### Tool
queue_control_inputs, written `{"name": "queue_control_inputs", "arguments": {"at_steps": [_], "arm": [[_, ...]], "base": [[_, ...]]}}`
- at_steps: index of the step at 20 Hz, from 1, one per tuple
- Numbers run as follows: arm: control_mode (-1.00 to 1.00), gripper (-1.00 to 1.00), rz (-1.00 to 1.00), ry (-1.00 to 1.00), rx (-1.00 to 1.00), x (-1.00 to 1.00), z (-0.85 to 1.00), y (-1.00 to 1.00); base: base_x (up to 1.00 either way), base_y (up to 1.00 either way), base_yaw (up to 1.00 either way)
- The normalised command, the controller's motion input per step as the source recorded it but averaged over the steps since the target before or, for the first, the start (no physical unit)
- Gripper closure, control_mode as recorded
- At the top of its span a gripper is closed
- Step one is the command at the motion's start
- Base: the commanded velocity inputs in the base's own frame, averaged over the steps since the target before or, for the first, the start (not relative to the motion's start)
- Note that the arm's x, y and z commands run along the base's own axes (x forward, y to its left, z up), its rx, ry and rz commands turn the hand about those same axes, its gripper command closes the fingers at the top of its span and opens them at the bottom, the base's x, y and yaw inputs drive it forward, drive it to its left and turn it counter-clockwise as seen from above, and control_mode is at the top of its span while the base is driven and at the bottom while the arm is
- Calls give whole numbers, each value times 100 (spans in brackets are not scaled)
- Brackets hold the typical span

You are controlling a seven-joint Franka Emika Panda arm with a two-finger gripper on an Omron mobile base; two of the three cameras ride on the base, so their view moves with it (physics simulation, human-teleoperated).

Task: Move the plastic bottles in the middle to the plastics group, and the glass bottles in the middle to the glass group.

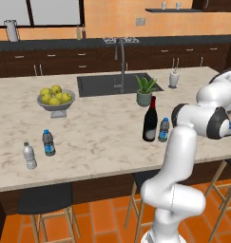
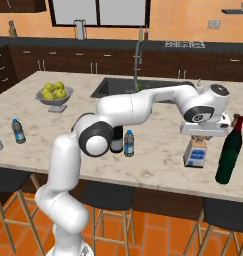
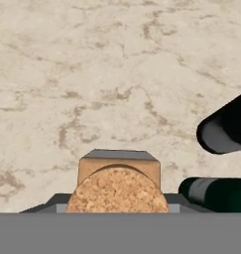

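My gripper (image 2: 198, 138) sits right over the tan cap of the squat pale glass bottle (image 2: 195, 154), which stands on the counter at the right. Its jaws look shut on that cap (image 3: 117, 191), which lies very close in the hand view. Just to the right stands the dark green bottle (image 2: 228, 151) of the glass group, also seen beside the cap (image 3: 216, 194). In the middle stand the tall wine bottle (image 1: 150, 121) and the small blue-capped plastic bottle (image 1: 163, 130). The plastics group is at the left: a clear white-capped bottle (image 1: 29, 156) and a dark blue-capped one (image 1: 48, 143).
A bowl of yellow fruit (image 1: 55, 99), a sink with a tall faucet (image 1: 121, 61), a potted plant (image 1: 145, 91) and a white dispenser (image 1: 173, 79) sit further back. Stools (image 2: 109, 196) stand below the counter's front edge. A dark rounded shape (image 3: 225, 129) shows at the right of the hand view.
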Motion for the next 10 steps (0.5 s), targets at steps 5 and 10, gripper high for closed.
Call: {"name": "queue_control_inputs", "arguments": {"at_steps": [5,10], "arm": [[-100,100,-2,0,0,14,-11,-6],[-100,100,-2,0,0,8,-43,-5]], "base": [[0,0,0],[0,0,0]]}}
